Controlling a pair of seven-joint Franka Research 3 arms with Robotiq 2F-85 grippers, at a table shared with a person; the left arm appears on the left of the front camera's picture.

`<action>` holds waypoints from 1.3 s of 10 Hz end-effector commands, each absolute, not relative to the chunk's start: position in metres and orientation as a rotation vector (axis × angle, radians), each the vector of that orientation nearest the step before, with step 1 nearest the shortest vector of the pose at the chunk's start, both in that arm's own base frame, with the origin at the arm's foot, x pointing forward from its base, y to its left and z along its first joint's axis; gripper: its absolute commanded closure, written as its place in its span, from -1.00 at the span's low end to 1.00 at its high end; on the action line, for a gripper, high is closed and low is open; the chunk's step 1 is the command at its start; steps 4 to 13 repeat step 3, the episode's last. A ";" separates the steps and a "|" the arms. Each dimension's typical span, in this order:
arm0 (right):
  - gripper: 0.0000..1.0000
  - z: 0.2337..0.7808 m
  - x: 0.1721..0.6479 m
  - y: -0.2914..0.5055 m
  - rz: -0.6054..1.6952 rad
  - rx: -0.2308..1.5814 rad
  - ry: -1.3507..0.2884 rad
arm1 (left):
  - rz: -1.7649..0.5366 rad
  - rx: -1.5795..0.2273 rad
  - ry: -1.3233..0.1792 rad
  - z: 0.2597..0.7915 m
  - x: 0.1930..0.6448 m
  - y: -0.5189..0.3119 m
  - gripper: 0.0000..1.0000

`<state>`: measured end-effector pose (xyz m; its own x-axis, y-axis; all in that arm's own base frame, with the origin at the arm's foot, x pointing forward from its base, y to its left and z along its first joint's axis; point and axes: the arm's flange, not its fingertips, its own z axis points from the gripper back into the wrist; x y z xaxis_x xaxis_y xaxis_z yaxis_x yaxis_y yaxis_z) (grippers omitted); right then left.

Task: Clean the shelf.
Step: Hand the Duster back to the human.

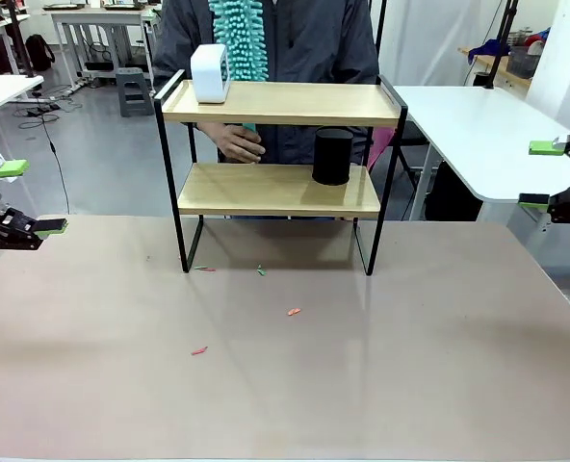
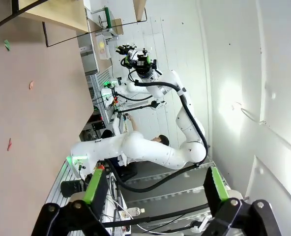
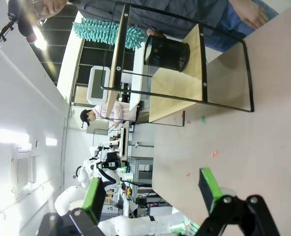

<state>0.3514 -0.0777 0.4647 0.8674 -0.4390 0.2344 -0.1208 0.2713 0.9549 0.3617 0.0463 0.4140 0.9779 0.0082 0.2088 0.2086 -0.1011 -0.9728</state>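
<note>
The shelf (image 1: 279,144) stands toward the far side of the worktop (image 1: 362,385). A white box (image 1: 210,73) sits on its top board at the left end, and a black cup (image 1: 332,156) on its lower board toward the right. Behind the shelf, a person's hand (image 1: 235,141) holds a teal duster (image 1: 239,37). Small scraps (image 1: 294,312) lie on the worktop in front of the shelf. Left gripper (image 1: 25,197) and right gripper (image 1: 540,175) hang well out to either side of the shelf, jaws wide, holding nothing.
</note>
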 end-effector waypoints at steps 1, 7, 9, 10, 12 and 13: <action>-1.00 0.465 0.351 -0.080 -0.215 1.293 -0.518 | -0.157 -1.659 -0.154 0.416 0.358 0.044 -1.00; -1.00 0.465 0.351 -0.080 -0.215 1.293 -0.518 | -0.157 -1.659 -0.154 0.416 0.358 0.044 -1.00; -1.00 0.465 0.351 -0.080 -0.215 1.293 -0.518 | -0.157 -1.659 -0.154 0.416 0.358 0.044 -1.00; -1.00 0.465 0.351 -0.080 -0.215 1.293 -0.518 | -0.157 -1.659 -0.154 0.416 0.358 0.044 -1.00; -1.00 0.465 0.351 -0.080 -0.215 1.293 -0.518 | -0.157 -1.659 -0.154 0.416 0.358 0.044 -1.00; -1.00 0.465 0.351 -0.080 -0.215 1.293 -0.518 | -0.157 -1.659 -0.154 0.416 0.358 0.044 -1.00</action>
